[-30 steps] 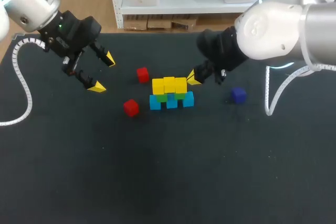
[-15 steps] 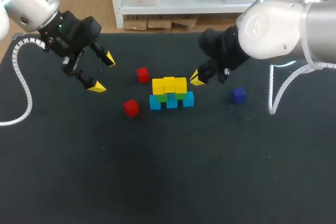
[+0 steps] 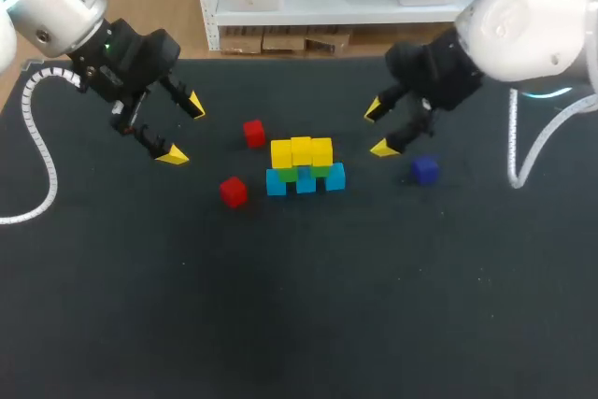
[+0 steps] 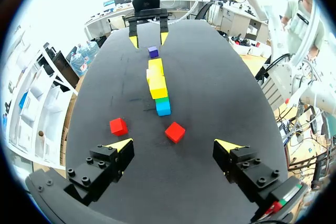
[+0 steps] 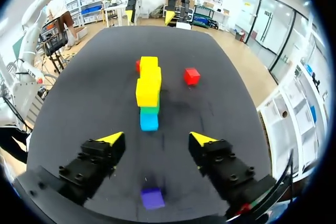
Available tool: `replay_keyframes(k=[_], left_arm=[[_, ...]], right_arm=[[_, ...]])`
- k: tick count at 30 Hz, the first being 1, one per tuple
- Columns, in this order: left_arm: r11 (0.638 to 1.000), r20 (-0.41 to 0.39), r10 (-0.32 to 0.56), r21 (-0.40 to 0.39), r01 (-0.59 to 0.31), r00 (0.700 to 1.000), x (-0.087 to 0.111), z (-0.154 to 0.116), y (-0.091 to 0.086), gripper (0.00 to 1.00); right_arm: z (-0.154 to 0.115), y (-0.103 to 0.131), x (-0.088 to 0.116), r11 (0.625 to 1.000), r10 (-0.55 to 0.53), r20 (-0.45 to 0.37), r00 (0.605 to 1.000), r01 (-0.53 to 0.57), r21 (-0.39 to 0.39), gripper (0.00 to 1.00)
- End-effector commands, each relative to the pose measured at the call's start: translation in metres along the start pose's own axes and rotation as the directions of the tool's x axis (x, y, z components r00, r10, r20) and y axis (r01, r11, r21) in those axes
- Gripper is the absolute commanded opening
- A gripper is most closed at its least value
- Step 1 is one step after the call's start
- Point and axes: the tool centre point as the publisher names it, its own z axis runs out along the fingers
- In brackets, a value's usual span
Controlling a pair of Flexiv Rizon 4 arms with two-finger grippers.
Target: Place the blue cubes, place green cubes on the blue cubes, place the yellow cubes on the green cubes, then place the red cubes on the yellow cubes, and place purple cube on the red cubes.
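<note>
At the table's middle stands a stack: three blue cubes [image 3: 306, 182] at the bottom, green cubes [image 3: 288, 173] on them, and a row of three yellow cubes [image 3: 301, 150] on top. Two red cubes [image 3: 253, 133] [image 3: 233, 192] lie left of it, and a purple cube [image 3: 425, 169] lies to its right. My right gripper [image 3: 377, 128] is open and empty, right of the stack and behind the purple cube [image 5: 153, 199]. In its wrist view the stack [image 5: 148, 85] is ahead of the gripper [image 5: 156, 139]. My left gripper [image 3: 183, 130] hangs open and empty, left of the red cubes [image 4: 175, 131].
The black table top [image 3: 299, 306] reaches to a light floor at the back. White cables [image 3: 37, 151] loop over the table at both side edges. My right gripper [image 4: 149, 38] shows beyond the stack in the left wrist view.
My right gripper, shut beside the right end of the yellow row a second ago, has drawn back to the right and opened. The left arm and the cubes have not moved.
</note>
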Motion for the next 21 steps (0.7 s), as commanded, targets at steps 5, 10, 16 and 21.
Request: replay_keyframes(k=[5,10,16,21], left_arm=[[1.000,0.001,0.003,0.001,-0.003,1.000,0.001,0.000,0.001,1.00],[1.000,0.001,0.003,0.001,-0.003,1.000,0.001,0.000,0.001,1.00],[1.000,0.001,0.003,0.001,-0.003,1.000,0.001,0.000,0.001,1.00],[1.000,0.001,0.003,0.001,-0.003,1.000,0.001,0.000,0.001,1.00]], right_arm=[[-0.025,0.005,0.004,1.000,0.014,-0.002,1.000,-0.014,0.009,1.00],[-0.038,0.004,0.012,0.998,0.055,0.045,0.997,-0.055,0.001,1.00],[-0.056,0.001,0.021,0.997,0.076,0.110,0.991,-0.079,0.020,1.00],[-0.068,-0.001,0.029,0.998,0.049,0.148,0.988,-0.054,0.027,1.00]])
